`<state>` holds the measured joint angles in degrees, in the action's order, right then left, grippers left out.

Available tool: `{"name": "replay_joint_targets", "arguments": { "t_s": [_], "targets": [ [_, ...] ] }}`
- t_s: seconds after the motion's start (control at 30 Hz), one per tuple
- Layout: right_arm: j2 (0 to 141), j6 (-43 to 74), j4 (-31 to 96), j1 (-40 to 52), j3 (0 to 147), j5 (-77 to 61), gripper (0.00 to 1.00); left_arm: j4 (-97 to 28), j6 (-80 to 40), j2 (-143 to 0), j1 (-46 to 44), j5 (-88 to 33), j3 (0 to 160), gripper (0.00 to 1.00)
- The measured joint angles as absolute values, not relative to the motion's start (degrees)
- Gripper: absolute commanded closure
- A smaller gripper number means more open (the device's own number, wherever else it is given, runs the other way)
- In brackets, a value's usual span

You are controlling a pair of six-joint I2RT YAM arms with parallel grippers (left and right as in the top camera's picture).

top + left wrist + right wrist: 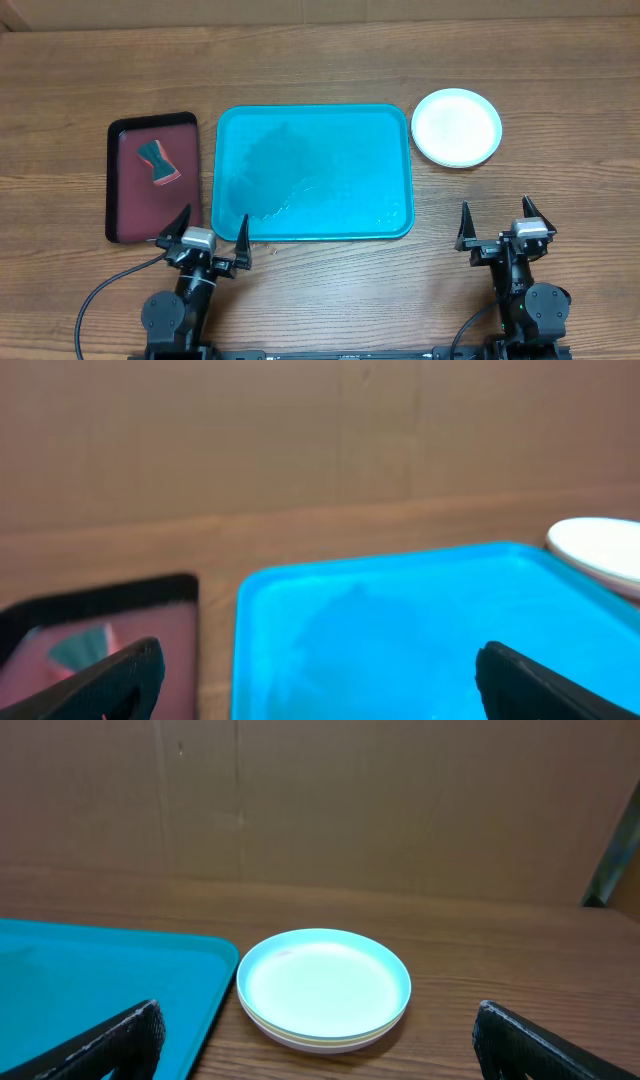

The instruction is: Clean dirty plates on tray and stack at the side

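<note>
The turquoise tray (314,172) lies in the middle of the table with nothing on it; it also fills the lower left wrist view (400,630) and shows at the left of the right wrist view (90,980). The plates (457,127) sit stacked on the wood right of the tray, pale mint-blue on top, yellow-green and white edges below (324,985). No red smears show on the top plate. My left gripper (212,234) rests open at the tray's near left corner. Open too, my right gripper (495,225) stands near the front edge, below the stack.
A dark maroon, black-rimmed tray (125,200) lies left of the turquoise tray and holds a red and green sponge (160,164). A cardboard wall (320,800) stands behind the table. Cables trail from both arm bases.
</note>
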<state>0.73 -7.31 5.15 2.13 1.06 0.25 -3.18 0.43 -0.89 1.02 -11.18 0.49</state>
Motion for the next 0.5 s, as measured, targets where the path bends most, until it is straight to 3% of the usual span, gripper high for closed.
{"name": "replay_joint_targets", "arguments": {
  "t_s": [0.5],
  "targets": [
    [0.73, -7.29, 5.15, 2.13, 1.06, 0.25, 0.00, -3.25, 0.45, -0.89, 1.54, -11.18, 0.51, 0.01]
  ]
}}
